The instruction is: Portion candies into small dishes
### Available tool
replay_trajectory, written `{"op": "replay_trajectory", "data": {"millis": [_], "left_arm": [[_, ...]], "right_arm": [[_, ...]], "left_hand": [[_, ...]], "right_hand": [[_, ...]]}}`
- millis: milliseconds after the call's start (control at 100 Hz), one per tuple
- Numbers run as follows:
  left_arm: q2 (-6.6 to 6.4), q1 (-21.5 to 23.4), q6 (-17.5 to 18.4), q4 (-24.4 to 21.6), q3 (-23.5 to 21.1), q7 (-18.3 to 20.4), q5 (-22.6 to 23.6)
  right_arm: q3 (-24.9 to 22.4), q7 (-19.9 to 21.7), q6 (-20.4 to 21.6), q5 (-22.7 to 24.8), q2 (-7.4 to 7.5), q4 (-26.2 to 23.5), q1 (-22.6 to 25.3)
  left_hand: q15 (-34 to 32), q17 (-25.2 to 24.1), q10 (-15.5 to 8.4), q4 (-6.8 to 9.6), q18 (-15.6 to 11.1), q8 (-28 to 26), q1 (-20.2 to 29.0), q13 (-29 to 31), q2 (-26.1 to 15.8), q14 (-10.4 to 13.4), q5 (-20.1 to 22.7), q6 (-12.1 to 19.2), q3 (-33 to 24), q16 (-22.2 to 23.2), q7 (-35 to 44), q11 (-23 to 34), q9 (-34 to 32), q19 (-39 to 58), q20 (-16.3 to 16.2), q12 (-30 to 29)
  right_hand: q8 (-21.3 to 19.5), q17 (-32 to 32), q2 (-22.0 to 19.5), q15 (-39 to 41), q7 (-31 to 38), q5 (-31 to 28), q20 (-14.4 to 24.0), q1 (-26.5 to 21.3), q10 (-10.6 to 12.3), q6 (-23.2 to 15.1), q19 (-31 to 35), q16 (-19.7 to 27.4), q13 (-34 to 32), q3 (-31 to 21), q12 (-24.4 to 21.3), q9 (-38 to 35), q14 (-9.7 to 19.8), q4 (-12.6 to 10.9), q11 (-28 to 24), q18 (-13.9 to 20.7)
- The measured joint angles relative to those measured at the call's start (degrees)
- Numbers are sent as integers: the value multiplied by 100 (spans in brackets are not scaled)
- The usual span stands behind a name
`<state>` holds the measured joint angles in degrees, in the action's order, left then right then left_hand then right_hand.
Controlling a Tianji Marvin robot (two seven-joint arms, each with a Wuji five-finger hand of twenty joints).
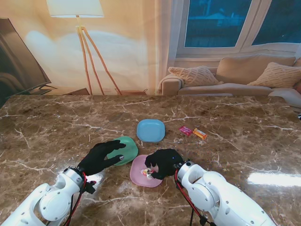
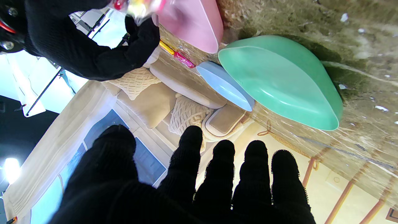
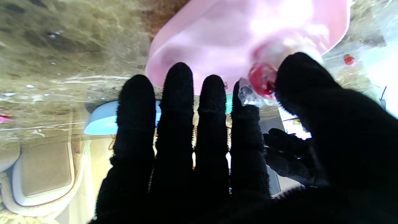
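Behind the brown marble desk [image 1: 56, 127] stands a living room with a floor lamp [image 1: 77, 19] and a beige sofa [image 1: 244, 75] under a dark window. Three small dishes lie close together on the desk in front of the robot.

The right robot hand [image 1: 162, 163] hangs over the pink dish [image 1: 139, 175]. Between thumb and index finger it pinches a wrapped candy [image 3: 261, 82] with a red centre and a clear wrapper; the other fingers [image 3: 183, 102] are curled too. The candy is held directly over the inside of the pink dish, probably so that it drops into it when the pinch opens. Whether other candies already lie in this dish cannot be told, though the hand covers only a small part of it.

The left robot hand [image 1: 101, 157] holds nothing. Its fingers are spread and lie flat, with the tips over the near left edge of the green dish [image 1: 126, 149]; probably it steadies this dish or only waits there. The green dish looks empty in the left wrist view. The blue dish [image 1: 151, 130], farther from the robot, also looks empty.

Two more wrapped candies, a pink one [image 1: 185, 130] and an orange one [image 1: 200, 133], lie on the desk just to the right of the blue dish, so the portioning seems to be near its start.
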<state>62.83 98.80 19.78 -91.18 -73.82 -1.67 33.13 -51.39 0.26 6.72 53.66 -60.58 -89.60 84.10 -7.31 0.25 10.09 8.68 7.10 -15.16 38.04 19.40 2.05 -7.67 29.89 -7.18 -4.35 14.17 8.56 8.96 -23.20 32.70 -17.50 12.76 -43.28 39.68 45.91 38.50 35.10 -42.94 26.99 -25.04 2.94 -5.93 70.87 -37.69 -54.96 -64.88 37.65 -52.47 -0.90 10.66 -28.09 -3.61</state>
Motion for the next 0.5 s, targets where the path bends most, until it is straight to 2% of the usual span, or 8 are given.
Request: {"op": "replay_trajectory", "data": {"millis": [180,270,500], "left_arm": [[-1,1,21,0,-4,11,-28],[-1,1,22,0,-6,11,-27],[-1,9,27,0,-18,3,1]], "right_arm": [[-101,-21,22,121,21,-100,93],[-216,-41,22,194,20,-182,185],[-946,91,8,504,-9,-542,501]], "left_hand": [[0,0,0,0,0,0,0,0,0,0,0,0,0,0,0,0,0,0,0,0],[0,0,0,0,0,0,0,0,0,0,0,0,0,0,0,0,0,0,0,0],[0,0,0,0,0,0,1,0,0,0,0,0,0,0,0,0,0,0,0,0]], "right_hand": [[-65,-634,-55,-741,-612,421,0,241,-45,214,-744,448,583,147,-339,624,-8,0,240,3],[-65,-720,-101,-946,-690,420,-1,220,-45,236,-882,472,692,197,-449,635,-8,0,333,3],[211,-833,-302,-1137,-1045,476,-1,352,-60,330,-1089,733,686,351,-618,720,-8,0,450,3]]}}
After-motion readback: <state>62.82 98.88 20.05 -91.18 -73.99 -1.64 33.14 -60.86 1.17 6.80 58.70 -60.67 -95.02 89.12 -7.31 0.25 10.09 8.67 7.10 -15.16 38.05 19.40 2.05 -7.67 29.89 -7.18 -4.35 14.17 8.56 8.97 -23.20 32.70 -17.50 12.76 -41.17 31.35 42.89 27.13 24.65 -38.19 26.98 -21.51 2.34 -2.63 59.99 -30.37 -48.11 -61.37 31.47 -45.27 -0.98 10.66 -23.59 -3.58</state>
